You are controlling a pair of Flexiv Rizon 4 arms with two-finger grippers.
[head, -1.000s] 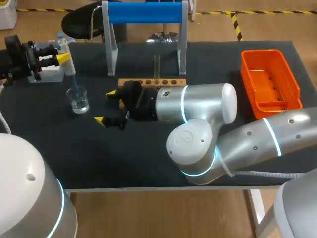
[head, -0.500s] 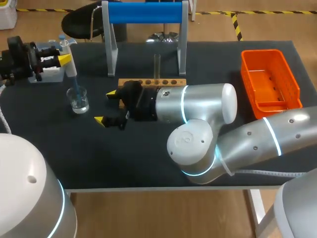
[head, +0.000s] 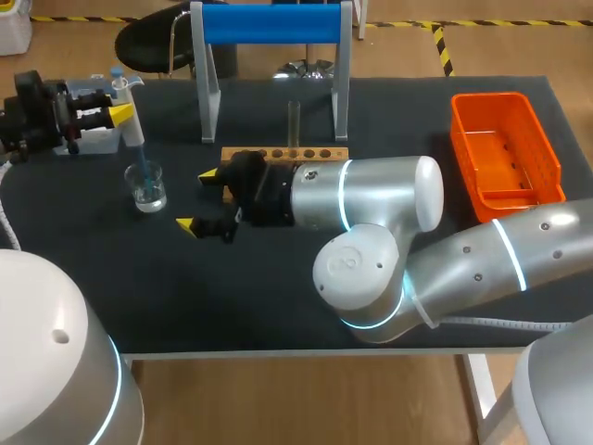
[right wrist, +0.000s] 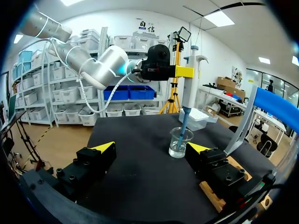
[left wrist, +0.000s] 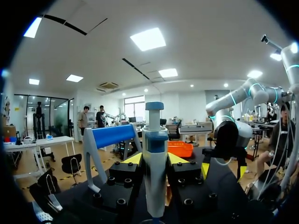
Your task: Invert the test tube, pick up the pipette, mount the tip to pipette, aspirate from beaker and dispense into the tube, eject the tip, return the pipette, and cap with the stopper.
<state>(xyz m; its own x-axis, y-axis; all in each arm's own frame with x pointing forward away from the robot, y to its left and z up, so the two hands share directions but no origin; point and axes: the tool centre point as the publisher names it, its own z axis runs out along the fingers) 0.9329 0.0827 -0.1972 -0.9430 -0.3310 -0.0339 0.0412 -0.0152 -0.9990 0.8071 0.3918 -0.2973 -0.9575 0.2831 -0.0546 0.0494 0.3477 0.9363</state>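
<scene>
The black table (head: pixel 278 306) carries everything. My right arm (head: pixel 371 199) lies across its middle, its hand (head: pixel 198 199) spread wide and empty, low over the table between the wooden rack (head: pixel 283 154) and the beaker (head: pixel 147 184). Behind stands the blue-barred stand (head: pixel 271 23), and well off to the right is the orange basket (head: pixel 506 148). The left hand (left wrist: pixel 154 161) is closed on the pipette (head: pixel 132 128), clamping its body from both sides and holding it near upright, with the blue tip (head: pixel 142 159) dipped into the beaker. The pipette looks light and rigid, best held round its thick body as here. The beaker is small and clear, with a little liquid. It is probably easy to tip, so the pipette should lift straight out. The test tube (head: pixel 294 119) stands upright in the rack, thin and likely fragile. The way to it passes over the right hand, which sits in between.
</scene>
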